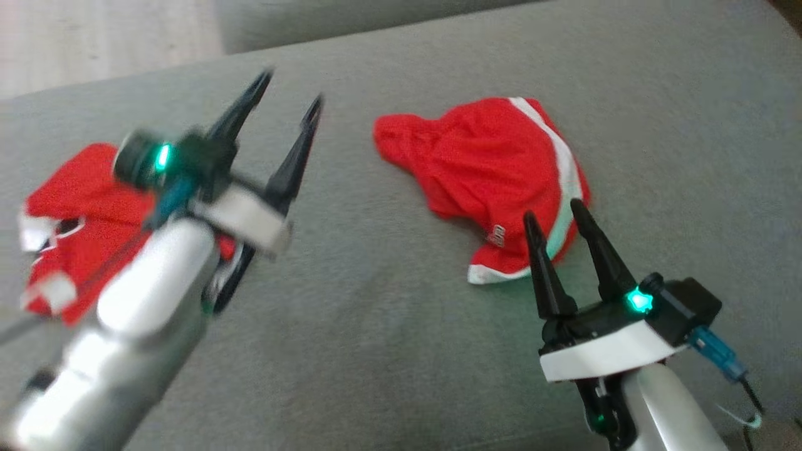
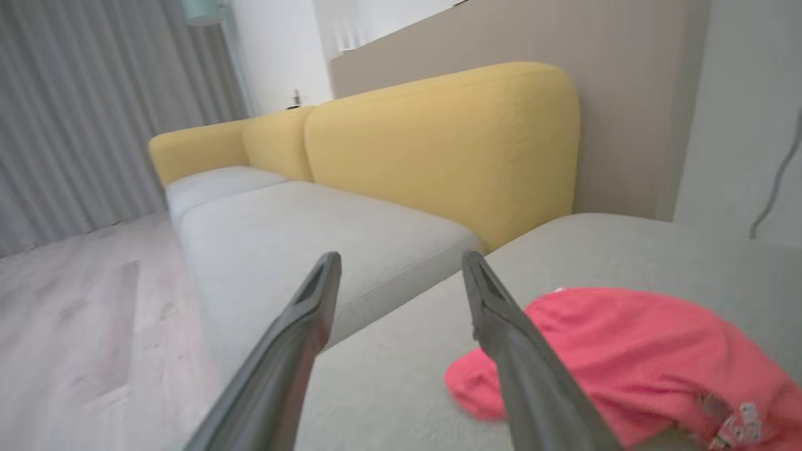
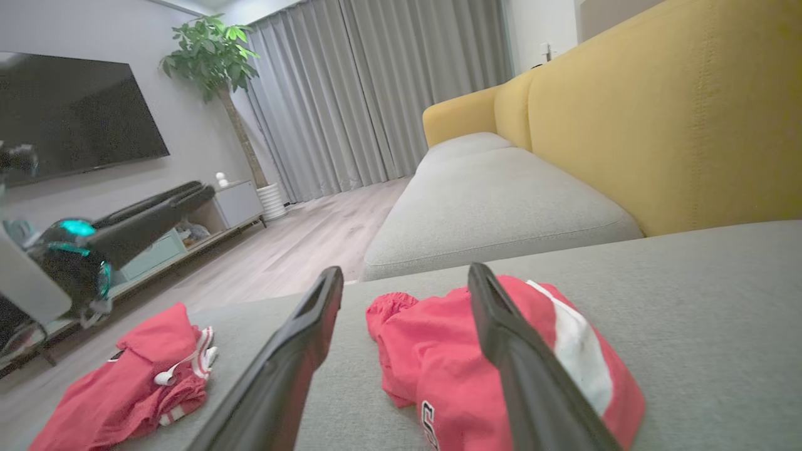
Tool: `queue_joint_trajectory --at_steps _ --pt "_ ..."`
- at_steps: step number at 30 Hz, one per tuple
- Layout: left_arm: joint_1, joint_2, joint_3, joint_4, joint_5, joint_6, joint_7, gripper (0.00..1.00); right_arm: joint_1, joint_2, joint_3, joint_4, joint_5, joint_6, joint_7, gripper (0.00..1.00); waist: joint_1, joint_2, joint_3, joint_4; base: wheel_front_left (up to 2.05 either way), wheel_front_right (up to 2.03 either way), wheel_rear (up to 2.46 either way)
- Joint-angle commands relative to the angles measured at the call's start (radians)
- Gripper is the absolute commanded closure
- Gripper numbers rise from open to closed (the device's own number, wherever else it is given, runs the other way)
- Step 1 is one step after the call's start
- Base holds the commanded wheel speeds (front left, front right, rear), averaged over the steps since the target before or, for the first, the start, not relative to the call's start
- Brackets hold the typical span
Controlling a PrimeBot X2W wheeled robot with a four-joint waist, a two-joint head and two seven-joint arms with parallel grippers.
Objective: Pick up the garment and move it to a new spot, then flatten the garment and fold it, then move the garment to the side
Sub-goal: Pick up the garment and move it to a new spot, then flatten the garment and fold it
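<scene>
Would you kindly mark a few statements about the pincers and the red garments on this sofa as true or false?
1. The left pincer and the right pincer both stand open. True.
2. The left pincer grips the bundled red garment. False: it is empty; that garment lies on the grey cushion.
3. The white-striped red garment lies on the grey cushion. True.
4. The sofa backrest is blue. False: it is yellow.
</scene>
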Motion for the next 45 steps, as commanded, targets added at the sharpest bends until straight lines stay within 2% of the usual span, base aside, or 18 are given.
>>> queue_joint_trajectory --at_steps 1,4,8,11,13,18,26,34,38,45 --pt "0.018 0.052 0.054 -0.042 0.004 0.032 -0.016 0.00 0.003 -0.002 0.017 -0.025 -0.009 -0.001 -0.011 0.00 0.0000 0.0000 -0.042 0.059 0.00 0.00 0.00" --pt "0.141 0.091 0.084 -0.122 0.028 0.117 -0.027 0.00 0.013 -0.002 0.006 -0.021 -0.016 -0.001 -0.011 0.00 0.0000 0.0000 -0.058 0.097 0.00 0.00 0.00" --pt "0.332 0.109 0.157 -0.273 0.053 0.211 -0.029 0.00 0.029 -0.002 -0.009 -0.016 -0.027 -0.001 -0.011 0.00 0.0000 0.0000 -0.073 0.140 0.00 0.00 0.00" --pt "0.470 0.094 0.215 -0.364 0.074 0.255 -0.029 0.00 0.040 -0.002 -0.019 -0.015 -0.032 -0.001 -0.011 0.00 0.0000 0.0000 -0.079 0.158 0.00 0.00 0.00" --pt "0.541 0.078 0.250 -0.402 0.088 0.269 -0.030 0.00 0.044 -0.002 -0.024 -0.014 -0.035 -0.001 -0.011 0.00 0.0000 0.0000 -0.080 0.165 0.00 0.00 0.00" --pt "0.619 0.042 0.290 -0.438 0.155 0.250 -0.030 0.00 0.049 -0.002 -0.030 -0.011 -0.045 -0.001 -0.011 0.00 0.0000 0.0000 -0.080 0.175 0.00 0.00 0.00" --pt "0.635 -0.021 0.348 -0.410 0.208 0.195 -0.030 0.00 0.040 -0.002 -0.034 -0.011 -0.054 -0.001 -0.011 0.00 0.0000 0.0000 -0.063 0.172 0.00 0.00 0.00" --pt "0.626 -0.071 0.402 -0.387 0.254 0.140 -0.030 0.00 -0.055 -0.002 -0.146 -0.003 -0.115 -0.001 -0.011 0.00 0.0000 0.0000 -0.006 0.185 0.00 0.00 0.00" --pt "0.610 -0.096 0.419 -0.368 0.273 0.113 -0.030 0.00 -0.179 -0.002 -0.265 0.112 -0.159 -0.001 0.015 0.00 0.0000 0.0000 0.028 0.196 0.00 0.00 0.00" --pt "0.583 -0.136 0.438 -0.333 0.301 0.068 -0.030 0.00 -0.450 -0.002 -0.492 0.404 -0.245 -0.001 0.240 0.00 0.0000 0.0000 0.089 0.228 0.00 0.00 0.00"
